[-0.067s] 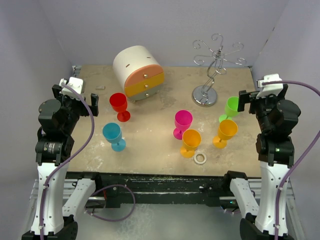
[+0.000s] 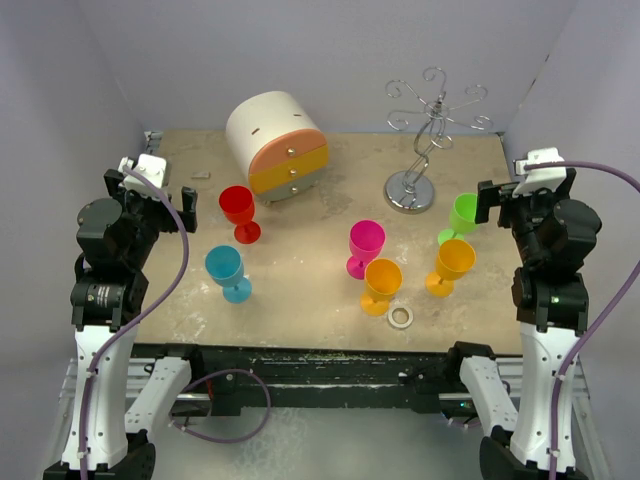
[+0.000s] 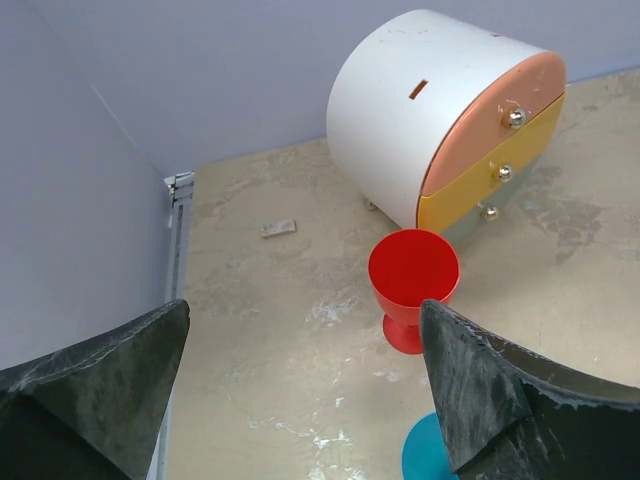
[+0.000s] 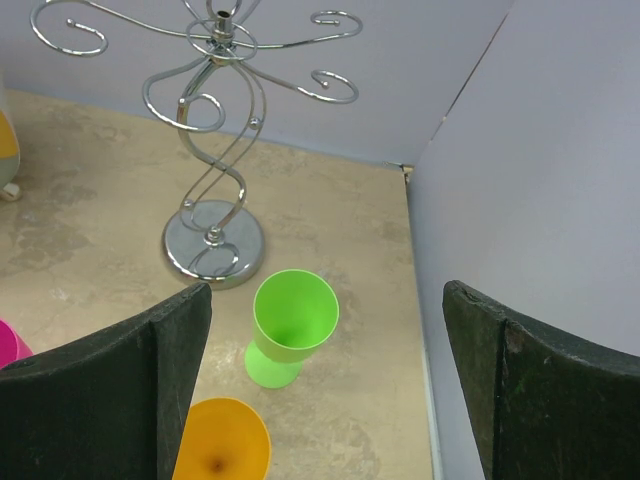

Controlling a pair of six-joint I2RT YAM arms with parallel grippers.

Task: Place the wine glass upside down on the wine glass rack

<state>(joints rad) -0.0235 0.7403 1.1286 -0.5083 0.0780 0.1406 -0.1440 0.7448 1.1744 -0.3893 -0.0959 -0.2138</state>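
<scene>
The silver wire wine glass rack (image 2: 411, 190) stands at 1 o'clock on the beige table (image 2: 300, 300). The lime-green plastic wine glass (image 2: 463, 212) sits upright at the rack's 4 o'clock, unheld. Our right gripper (image 4: 327, 295) and left gripper (image 3: 305, 305) gape empty. We risk knocking the green glass into the orange plastic goblet (image 2: 455, 260) at its 6 o'clock, or tipping the rack.

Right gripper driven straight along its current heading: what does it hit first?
Likely the rack's upper wire arms or the back wall, passing above the upright lime-green plastic wine glass. The silver wire rack stands beyond, left of that line. Depth unclear.
</scene>
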